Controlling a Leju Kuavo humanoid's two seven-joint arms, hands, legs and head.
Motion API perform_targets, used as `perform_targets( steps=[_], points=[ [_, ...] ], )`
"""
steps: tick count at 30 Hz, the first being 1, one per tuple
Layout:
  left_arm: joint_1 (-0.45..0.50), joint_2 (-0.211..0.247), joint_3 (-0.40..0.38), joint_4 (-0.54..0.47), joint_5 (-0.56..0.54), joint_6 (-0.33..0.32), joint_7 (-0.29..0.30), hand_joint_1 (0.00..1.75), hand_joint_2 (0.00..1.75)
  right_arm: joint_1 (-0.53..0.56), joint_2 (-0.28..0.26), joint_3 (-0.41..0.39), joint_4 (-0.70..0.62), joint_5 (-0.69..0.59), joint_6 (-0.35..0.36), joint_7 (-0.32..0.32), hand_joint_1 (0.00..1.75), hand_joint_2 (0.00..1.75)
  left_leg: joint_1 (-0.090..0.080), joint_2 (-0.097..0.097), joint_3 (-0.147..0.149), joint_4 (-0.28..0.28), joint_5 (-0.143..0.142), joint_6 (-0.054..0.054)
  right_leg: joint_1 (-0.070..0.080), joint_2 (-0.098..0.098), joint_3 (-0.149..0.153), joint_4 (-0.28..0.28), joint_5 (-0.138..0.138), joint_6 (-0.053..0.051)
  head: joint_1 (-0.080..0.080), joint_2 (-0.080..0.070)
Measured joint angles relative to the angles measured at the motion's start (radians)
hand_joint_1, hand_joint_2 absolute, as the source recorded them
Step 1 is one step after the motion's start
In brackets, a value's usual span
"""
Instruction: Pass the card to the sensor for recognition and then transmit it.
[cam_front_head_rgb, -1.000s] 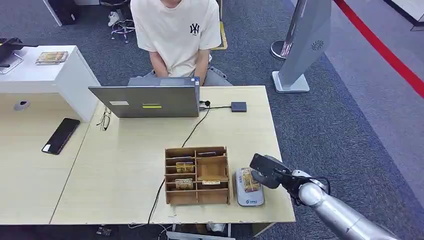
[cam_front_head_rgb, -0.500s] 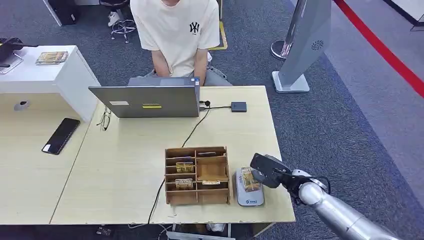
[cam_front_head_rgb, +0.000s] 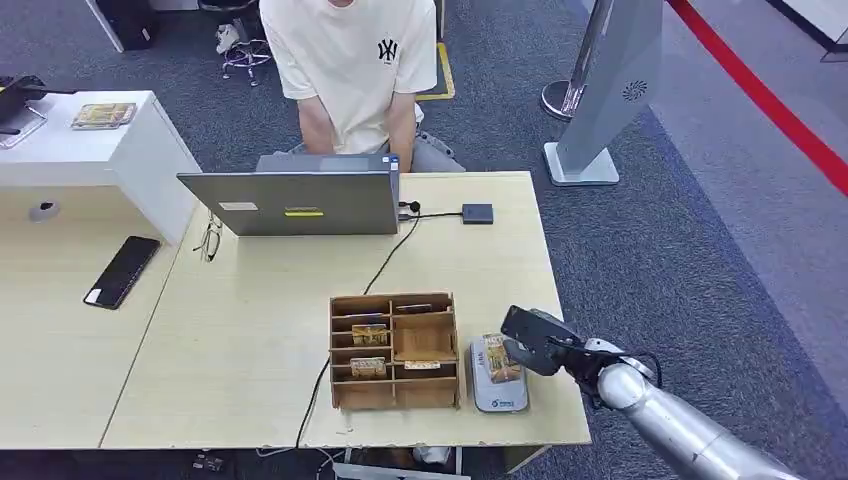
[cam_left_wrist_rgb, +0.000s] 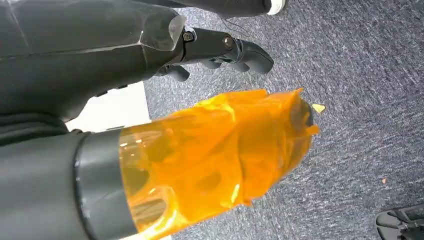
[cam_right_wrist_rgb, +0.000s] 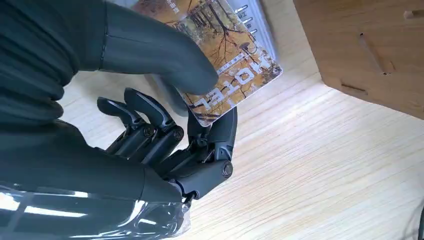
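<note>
My right hand (cam_front_head_rgb: 532, 342) reaches in over the table's near right corner and pinches a card (cam_front_head_rgb: 498, 358) printed with an autumn forest picture. The card hangs low over the grey-white card reader (cam_front_head_rgb: 497, 396) lying flat just right of the wooden box. In the right wrist view the thumb (cam_right_wrist_rgb: 150, 50) presses on the card (cam_right_wrist_rgb: 235, 55), dark fingers (cam_right_wrist_rgb: 220, 135) support it from beneath, and the reader's edge (cam_right_wrist_rgb: 254, 9) shows behind it. My left hand (cam_left_wrist_rgb: 220, 50) hangs over the carpet, fingers loose, holding nothing.
A wooden slotted box (cam_front_head_rgb: 394, 350) with several cards stands left of the reader. A laptop (cam_front_head_rgb: 300, 203), a small dark device (cam_front_head_rgb: 477, 213) on a cable and a phone (cam_front_head_rgb: 122, 270) lie farther off. A person (cam_front_head_rgb: 350, 60) sits behind the laptop.
My right hand keeps the card over the reader, shifted very slightly. The person leaned a little.
</note>
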Motion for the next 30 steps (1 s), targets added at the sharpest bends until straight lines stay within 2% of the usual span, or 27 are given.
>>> perform_targets(
  steps=[30],
  points=[
    [0.0,0.0,0.0,0.0,0.003,0.0,0.0,0.0,0.0,-0.002,0.004,0.0,0.011,0.0,0.001,-0.006,1.75,1.75,0.0,0.0,0.0,0.0,0.0,0.0,0.0,0.0,0.0,0.0,0.0,0.0,0.0,0.0]
  ],
)
